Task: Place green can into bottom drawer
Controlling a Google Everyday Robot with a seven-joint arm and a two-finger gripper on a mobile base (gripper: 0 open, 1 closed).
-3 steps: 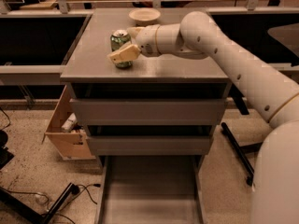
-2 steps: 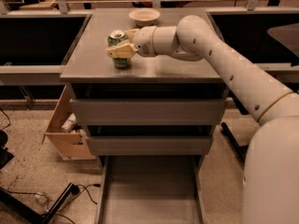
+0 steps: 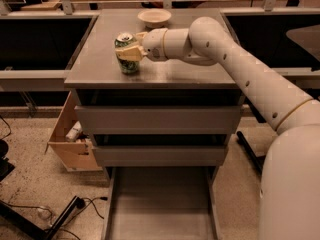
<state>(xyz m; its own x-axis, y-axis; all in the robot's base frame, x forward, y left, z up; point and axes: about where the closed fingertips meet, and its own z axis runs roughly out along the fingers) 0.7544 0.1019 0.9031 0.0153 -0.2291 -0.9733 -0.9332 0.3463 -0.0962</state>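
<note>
**Hand clasped on the can, up on the counter**

My cream two-finger hand (image 3: 128, 48) is closed round the small green drink can with the silver top (image 3: 129, 66), with one finger across its near side. The can stands upright near the left front of the grey counter (image 3: 190, 71). Well below, the wide grey bottom drawer (image 3: 160, 204) is pulled open.
</note>
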